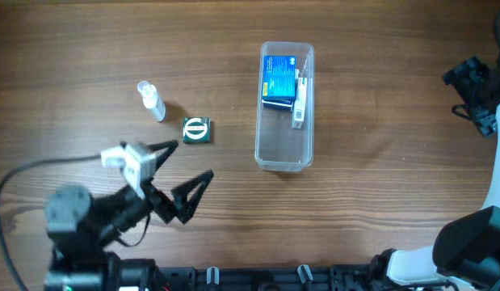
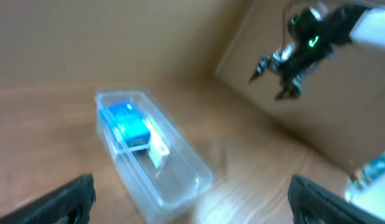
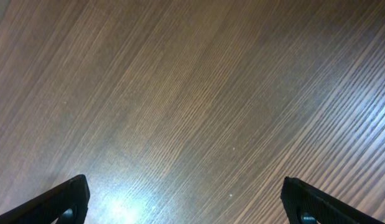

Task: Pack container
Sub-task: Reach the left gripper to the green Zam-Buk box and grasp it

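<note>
Clear container [image 1: 285, 149] on the table [image 1: 379, 186] toward 1 o'clock from centre, blue box [image 1: 279, 78] in its 12 o'clock end, left gripper [image 1: 192, 160] at 8 o'clock, wide, holding nothing, right gripper [image 3: 183, 182] wide, empty

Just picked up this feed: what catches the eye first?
The clear container mid-table, a blue box and a white item packed at its far end. Left of it lie a small green box and a spray bottle, the left pincer open near them.
</note>
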Controlling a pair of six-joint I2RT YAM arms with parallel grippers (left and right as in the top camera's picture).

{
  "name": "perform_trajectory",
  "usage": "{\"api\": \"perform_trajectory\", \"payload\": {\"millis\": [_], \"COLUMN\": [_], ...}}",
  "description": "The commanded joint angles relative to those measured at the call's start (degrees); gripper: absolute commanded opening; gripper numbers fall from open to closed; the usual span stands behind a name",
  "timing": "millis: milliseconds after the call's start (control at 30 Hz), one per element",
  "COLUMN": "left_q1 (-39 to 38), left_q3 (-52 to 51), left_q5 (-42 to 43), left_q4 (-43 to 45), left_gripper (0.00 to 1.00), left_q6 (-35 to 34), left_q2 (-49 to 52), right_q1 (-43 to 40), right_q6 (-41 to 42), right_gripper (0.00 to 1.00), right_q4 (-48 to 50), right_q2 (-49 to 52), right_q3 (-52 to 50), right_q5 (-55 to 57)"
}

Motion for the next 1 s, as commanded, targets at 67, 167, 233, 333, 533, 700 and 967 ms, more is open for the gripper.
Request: {"api": "perform_trajectory", "payload": {"millis": [67, 167, 233, 333, 533, 700, 967], "left_q1": [-0.28, -1.05, -5.20, -16.90, -30.29, -27.93, -23.32], "left_q3": [16.46, 20.15, 24.15, 32.81, 45.38, 45.38, 45.35], "left_q5": [5.92, 2.69, -11.80, -40.24, -54.25, -55.36, -54.23], "left_q4": [-5.31, -7.26, -15.39, -29.42, -38.60, -35.87, -37.46], "left_gripper": [1.00, 0.99, 0.99, 0.99, 1.00, 1.00, 1.00], "left_q6": [-1.38, -3.76, -4.59, -9.99, -14.47, -15.91, -16.04], "left_q2": [13.97, 17.44, 20.17, 27.10, 46.10, 54.55, 65.83], "right_q1": [-0.17, -0.17, -0.17, -0.17, -0.17, -0.17, -0.17], "right_q6": [1.09, 1.09, 1.09, 1.09, 1.07, 1.09, 1.07], "right_gripper": [1.00, 1.00, 1.00, 1.00, 1.00, 1.00, 1.00], "right_q4": [0.13, 0.13, 0.13, 0.13, 0.13, 0.13, 0.13], "right_q2": [0.66, 0.66, 0.66, 0.66, 0.66, 0.66, 0.66], "right_q3": [-0.24, -0.24, -0.24, -0.24, -0.24, -0.24, -0.24], "right_q5": [1.01, 1.01, 1.01, 1.01, 1.01, 1.01, 1.01]}}
